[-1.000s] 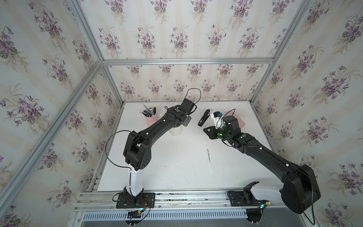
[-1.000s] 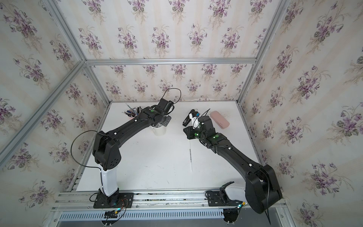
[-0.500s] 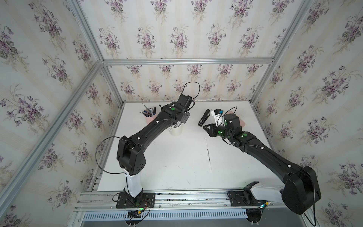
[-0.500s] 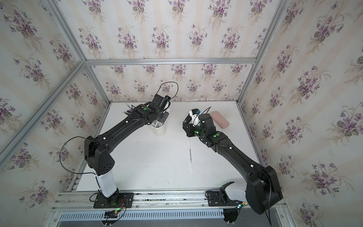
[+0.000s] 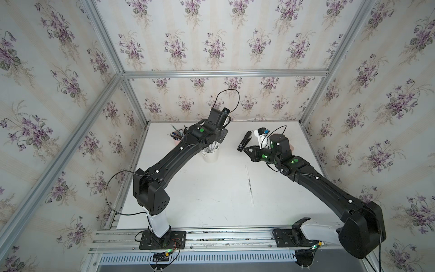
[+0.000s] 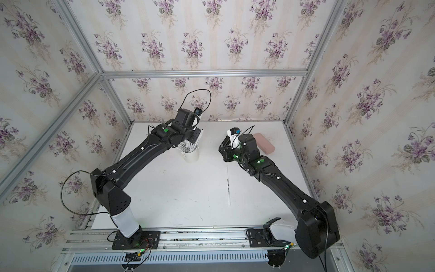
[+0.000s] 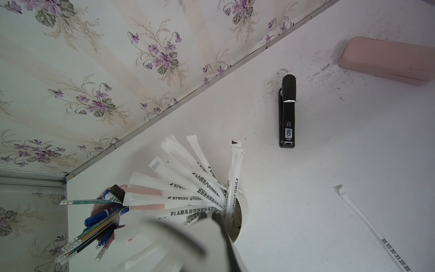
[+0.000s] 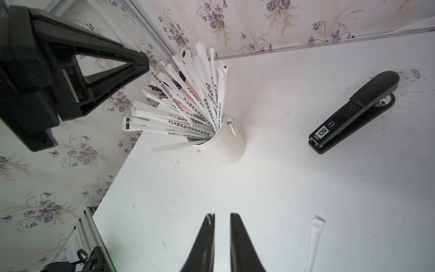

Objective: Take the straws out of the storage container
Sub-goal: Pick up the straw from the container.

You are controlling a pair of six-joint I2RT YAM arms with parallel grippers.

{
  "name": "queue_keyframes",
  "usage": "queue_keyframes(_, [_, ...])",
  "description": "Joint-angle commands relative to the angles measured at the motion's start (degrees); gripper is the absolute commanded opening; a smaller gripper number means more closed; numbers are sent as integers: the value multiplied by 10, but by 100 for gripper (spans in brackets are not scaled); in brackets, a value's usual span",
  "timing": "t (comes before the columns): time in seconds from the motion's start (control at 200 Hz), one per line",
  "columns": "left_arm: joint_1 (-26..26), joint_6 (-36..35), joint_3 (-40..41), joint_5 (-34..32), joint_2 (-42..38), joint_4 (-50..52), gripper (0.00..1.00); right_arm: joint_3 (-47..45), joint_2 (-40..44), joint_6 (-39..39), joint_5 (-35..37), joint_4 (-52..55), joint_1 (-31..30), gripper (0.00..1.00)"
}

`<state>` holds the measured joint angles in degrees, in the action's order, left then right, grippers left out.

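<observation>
The white storage container (image 8: 223, 143) stands at the back of the table, also seen in both top views (image 5: 211, 156) (image 6: 191, 156). Several paper-wrapped straws (image 8: 188, 103) fan out of it toward the pen cup (image 7: 188, 186). My left gripper (image 7: 215, 215) has risen above the fan, shut on a straw, with blurred straws lying along its fingers (image 8: 94, 70). One loose straw (image 5: 249, 186) lies flat mid-table (image 6: 228, 186). My right gripper (image 8: 222, 215) hovers over bare table to the container's right. Its jaws are a narrow gap apart with nothing between them.
A black stapler (image 8: 353, 110) lies right of the container (image 5: 244, 141). A pink case (image 6: 264, 146) sits at the back right. A pink cup of pens and pencils (image 7: 94, 223) stands close to the container's left, by the wall corner (image 5: 176, 136).
My left wrist has risen over the container, its elbow shifting left, and its jaws have closed. The right arm has barely moved.
</observation>
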<state>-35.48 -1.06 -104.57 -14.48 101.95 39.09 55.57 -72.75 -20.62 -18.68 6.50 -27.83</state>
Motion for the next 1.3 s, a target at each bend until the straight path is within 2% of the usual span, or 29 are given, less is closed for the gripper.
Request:
queue_keyframes(0.0, [0, 4, -2, 17, -9, -10, 0, 2, 5, -1, 6, 4, -1, 18])
queue_keyframes(0.215, [0, 10, 2, 38, -42, -25, 0, 3, 10, -1, 10, 10, -3, 18])
queue_keyframes(0.385, [0, 22, -1, 87, -94, -32, 0, 8, 15, -2, 18, 16, -3, 17])
queue_keyframes(0.55, [0, 66, 10, 211, -150, -12, 0, 8, 24, -6, 26, 24, -3, 17])
queue_keyframes(0.724, [1, 150, 9, 337, -177, 125, 0, 5, 35, -10, 28, 29, -3, 17])
queue_keyframes(0.864, [1, 204, 22, 432, -156, 244, 1, -8, 33, -16, 23, 15, -3, 17])
queue_keyframes(1.024, [14, 201, 57, 475, -79, 320, 3, -26, 25, -31, 3, -8, -3, 17])
queue_keyframes(1.199, [18, 196, 88, 495, 17, 274, 3, -43, 40, -36, -6, -14, -3, 17])
queue_keyframes(1.299, [20, 205, 84, 473, 49, 249, 4, -52, 55, -32, 1, -3, -3, 17])
